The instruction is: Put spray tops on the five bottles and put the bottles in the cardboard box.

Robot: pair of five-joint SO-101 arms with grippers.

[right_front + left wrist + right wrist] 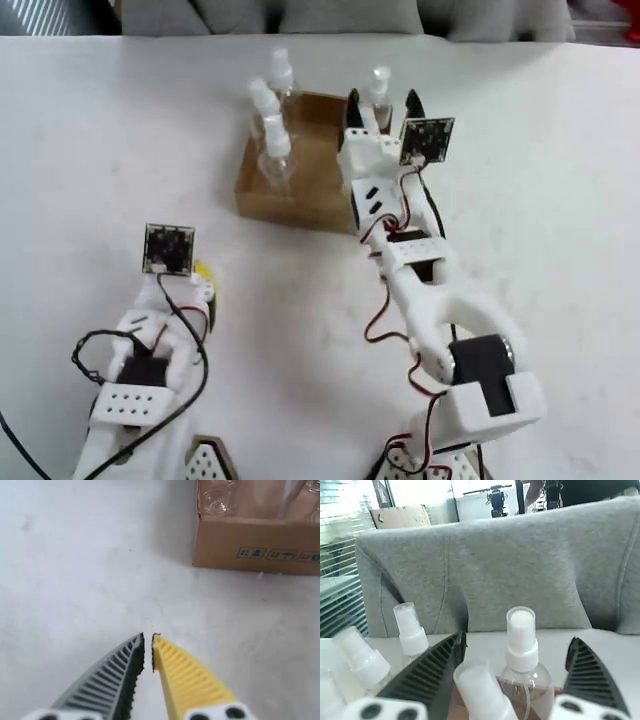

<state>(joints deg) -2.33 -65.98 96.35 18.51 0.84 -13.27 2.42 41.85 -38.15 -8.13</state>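
Observation:
The cardboard box (pixel 300 205) stands at the table's middle back, with several clear bottles upright inside, each wearing a white spray top. Three of them (pixel 275 140) cluster at the box's left end. Another bottle (pixel 378 86) stands at the far right corner. My right gripper (pixel 383 100) hangs open over that right end, its black fingers (pixel 432 672) spread either side of a near bottle's spray top (pixel 480 690), with the corner bottle (pixel 521 640) just beyond. My left gripper (pixel 148 641) is shut and empty, low over bare table in front of the box (pixel 255 545).
A grey sofa back (pixel 520 570) runs behind the table's far edge. White tabletop (pixel 120 130) lies open to the left, right and front of the box. The right arm's body (pixel 430 290) stretches from the near edge up to the box.

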